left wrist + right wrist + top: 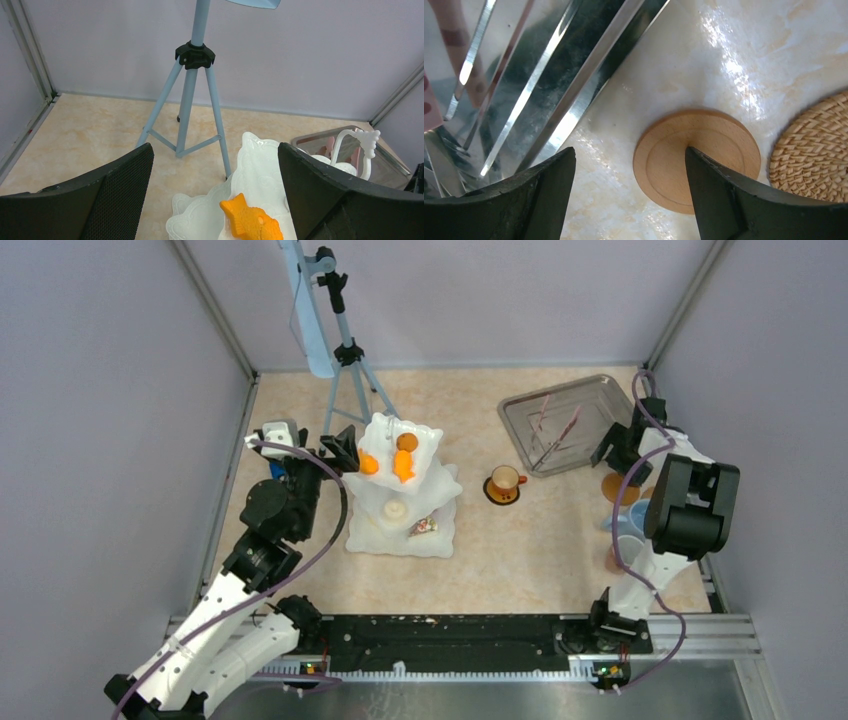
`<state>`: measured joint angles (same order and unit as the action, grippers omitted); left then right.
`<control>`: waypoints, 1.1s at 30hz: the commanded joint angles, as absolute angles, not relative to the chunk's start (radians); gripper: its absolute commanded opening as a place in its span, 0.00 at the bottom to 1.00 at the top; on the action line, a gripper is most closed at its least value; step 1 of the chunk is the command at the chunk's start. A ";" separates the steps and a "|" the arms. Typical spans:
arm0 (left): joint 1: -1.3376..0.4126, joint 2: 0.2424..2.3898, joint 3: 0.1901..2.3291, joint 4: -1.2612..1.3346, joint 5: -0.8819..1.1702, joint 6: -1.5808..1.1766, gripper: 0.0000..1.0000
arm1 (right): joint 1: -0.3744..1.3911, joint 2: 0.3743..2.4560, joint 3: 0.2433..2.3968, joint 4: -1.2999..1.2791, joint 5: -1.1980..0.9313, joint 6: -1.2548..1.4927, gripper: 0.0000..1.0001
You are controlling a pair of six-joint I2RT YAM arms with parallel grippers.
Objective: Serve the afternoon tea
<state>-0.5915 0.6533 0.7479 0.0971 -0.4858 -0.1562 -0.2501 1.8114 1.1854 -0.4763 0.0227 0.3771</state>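
A white tiered stand (437,535) stands mid-table. Its top tier holds two orange pastries (404,466) and a brown round one (407,441). The lower tier holds a cream pastry (397,508) and a cake slice (423,527). An orange-brown mug (504,480) stands on a dark saucer to the right of the stand. My left gripper (345,450) is open and empty at the stand's left edge. In the left wrist view (215,146) an orange fish-shaped pastry (251,221) lies on the stand (260,170) between the jaws. My right gripper (612,455) (629,150) is open and empty over the table by a wooden coaster (724,145).
A metal tray (590,400) with pink tongs (558,438) lies at the back right; its rim shows in the right wrist view (574,90). A woven coaster (814,145) lies beside the wooden one. A pale blue cup and a reddish-brown one stand at the right edge. A blue tripod (345,360) (192,90) stands behind the stand.
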 commanded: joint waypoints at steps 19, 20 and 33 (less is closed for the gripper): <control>-0.590 0.669 0.780 0.127 -0.456 -0.160 0.99 | 0.007 1.533 0.757 -0.483 -0.162 0.581 0.70; -0.589 0.671 0.780 0.127 -0.455 -0.160 0.99 | 0.044 1.510 0.739 -0.493 -0.153 0.595 0.70; -0.590 0.687 0.783 0.124 -0.440 -0.166 0.99 | 0.434 1.287 0.527 -0.436 -0.172 0.812 0.70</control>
